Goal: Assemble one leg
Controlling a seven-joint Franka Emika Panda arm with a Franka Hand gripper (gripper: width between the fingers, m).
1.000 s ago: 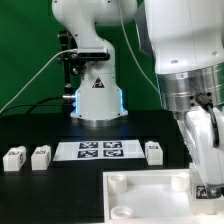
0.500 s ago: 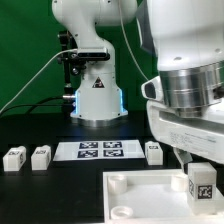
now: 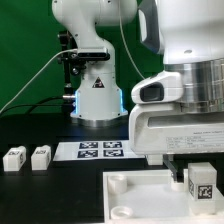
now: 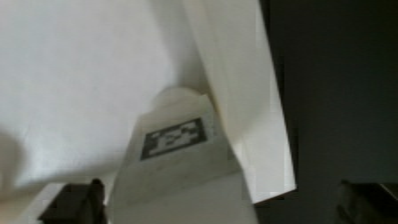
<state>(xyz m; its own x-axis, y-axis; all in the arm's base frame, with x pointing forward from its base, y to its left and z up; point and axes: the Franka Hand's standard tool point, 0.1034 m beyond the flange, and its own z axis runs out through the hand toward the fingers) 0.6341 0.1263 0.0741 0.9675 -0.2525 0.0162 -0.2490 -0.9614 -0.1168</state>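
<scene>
My gripper point(image 3: 199, 178) is open around the leg point(image 3: 200, 186), a small white block whose tag faces the exterior camera. The leg is upright over the near corner, on the exterior view's right, of the big white tray-like piece point(image 3: 125, 186). In the wrist view the leg point(image 4: 173, 140) runs out from between my dark fingertips point(image 4: 75, 204), my gripper point(image 4: 222, 208) being around its near end. The white piece point(image 4: 71, 70) lies under it. Where the leg meets the corner is hidden.
Two more white leg blocks point(image 3: 14, 158) point(image 3: 40, 156) stand on the black table at the exterior view's left. The marker board point(image 3: 98, 150) lies behind the tray-like piece. The robot's base point(image 3: 97, 95) stands at the back. My arm hides the table's right side.
My hand has turned about its vertical axis and now shows its broad side. The leg has not turned with it, and its tag still faces the camera. A third leg block is now hidden.
</scene>
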